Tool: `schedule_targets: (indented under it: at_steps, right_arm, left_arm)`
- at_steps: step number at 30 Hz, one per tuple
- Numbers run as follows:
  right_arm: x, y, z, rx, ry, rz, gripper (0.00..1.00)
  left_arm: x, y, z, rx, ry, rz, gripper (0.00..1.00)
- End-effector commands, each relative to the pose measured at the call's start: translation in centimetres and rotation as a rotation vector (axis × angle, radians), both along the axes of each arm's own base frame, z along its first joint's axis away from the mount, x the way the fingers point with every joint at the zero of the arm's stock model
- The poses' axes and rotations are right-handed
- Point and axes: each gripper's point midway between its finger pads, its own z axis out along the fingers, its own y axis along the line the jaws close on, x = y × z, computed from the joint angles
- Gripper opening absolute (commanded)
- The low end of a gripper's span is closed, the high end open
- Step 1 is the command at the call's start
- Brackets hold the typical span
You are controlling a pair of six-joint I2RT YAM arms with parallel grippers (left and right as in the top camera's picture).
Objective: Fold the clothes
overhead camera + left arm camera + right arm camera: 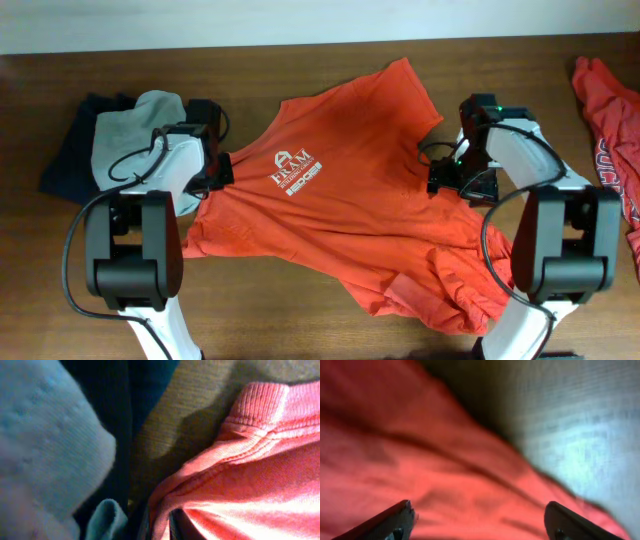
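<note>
An orange-red T-shirt (340,210) with white chest lettering lies spread and wrinkled across the middle of the table. My left gripper (221,170) is at its left edge. In the left wrist view the fingers (160,529) are shut on a fold of the shirt (250,475) near a ribbed hem. My right gripper (438,172) is at the shirt's right side. In the right wrist view its fingers (480,516) are wide open just over the red cloth (420,460). A second orange-red shirt (608,130) lies bunched at the table's far right edge.
A pile of other clothes sits at the left, a light grey-blue garment (140,125) on a dark navy one (68,155), right beside my left gripper. It also shows in the left wrist view (45,450). Bare wooden table (300,320) lies along the front.
</note>
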Motion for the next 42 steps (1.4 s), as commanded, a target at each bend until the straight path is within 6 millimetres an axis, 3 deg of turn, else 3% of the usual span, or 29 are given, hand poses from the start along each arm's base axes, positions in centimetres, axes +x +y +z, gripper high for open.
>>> schedule_targets:
  at_steps: [1, 3, 6, 8, 10, 13, 15, 20, 22, 27, 30, 31, 32, 33, 36, 42]
  right_arm:
    - [0.1, -0.9, -1.5, -0.040, 0.024, 0.009, 0.77]
    - [0.0, -0.9, -2.3, -0.044, 0.041, 0.011, 0.70]
    - [-0.1, -1.1, -3.4, -0.053, 0.061, 0.012, 0.69]
    - [-0.2, -1.1, -3.9, -0.052, 0.070, 0.012, 0.63]
    - [-0.1, -1.1, -4.3, -0.051, 0.071, 0.012, 0.47]
    - [0.9, -1.6, -4.5, -0.078, 0.031, 0.013, 0.06]
    - [2.7, -3.0, -4.2, -0.161, -0.031, 0.015, 0.04]
    - [10.1, -5.7, 0.6, -0.315, -0.267, 0.055, 0.04]
    - [13.3, -7.0, 3.7, -0.394, -0.377, 0.046, 0.04]
    - [18.6, -7.6, 9.4, -0.453, -0.583, 0.097, 0.04]
    - [19.3, -7.3, 11.3, -0.441, -0.613, 0.094, 0.41]
    - [19.1, -7.0, 11.5, -0.423, -0.603, 0.099, 0.67]
    - [18.7, -6.6, 11.4, -0.394, -0.587, 0.090, 0.83]
    - [18.3, -6.3, 11.2, -0.370, -0.570, 0.082, 0.91]
    - [16.0, -5.0, 10.0, -0.274, -0.474, 0.049, 0.98]
    - [11.1, -0.2, 8.2, 0.011, -0.276, 0.054, 0.98]
  left_arm:
    - [1.1, 0.5, 1.6, 0.007, -0.048, 0.020, 0.20]
    - [1.2, 0.5, 1.7, 0.006, -0.051, 0.020, 0.23]
    - [1.4, 0.5, 1.8, 0.006, -0.056, 0.020, 0.26]
    - [1.6, 0.4, 2.1, 0.002, -0.061, 0.019, 0.30]
    - [1.8, 0.3, 2.6, -0.005, -0.069, 0.007, 0.30]
    - [2.4, -0.1, 3.9, -0.024, -0.093, -0.015, 0.31]
    - [2.6, -0.2, 5.0, -0.025, -0.112, -0.015, 0.31]
    - [3.1, -0.3, 7.5, -0.036, -0.161, -0.018, 0.36]
    - [3.2, -0.8, 7.9, -0.063, -0.172, -0.024, 0.37]
    - [3.1, -2.3, 8.1, -0.144, -0.173, -0.045, 0.42]
    - [3.1, -3.7, 8.2, -0.208, -0.169, -0.137, 0.45]
    - [3.1, -4.1, 8.2, -0.220, -0.168, -0.165, 0.47]
    - [3.1, -4.7, 8.3, -0.238, -0.171, -0.215, 0.49]
    - [3.1, -5.3, 8.3, -0.252, -0.173, -0.267, 0.51]
    - [2.9, -7.8, 8.6, -0.296, -0.182, -0.479, 0.60]
    - [2.9, -12.3, 8.8, -0.265, -0.225, -0.812, 0.70]
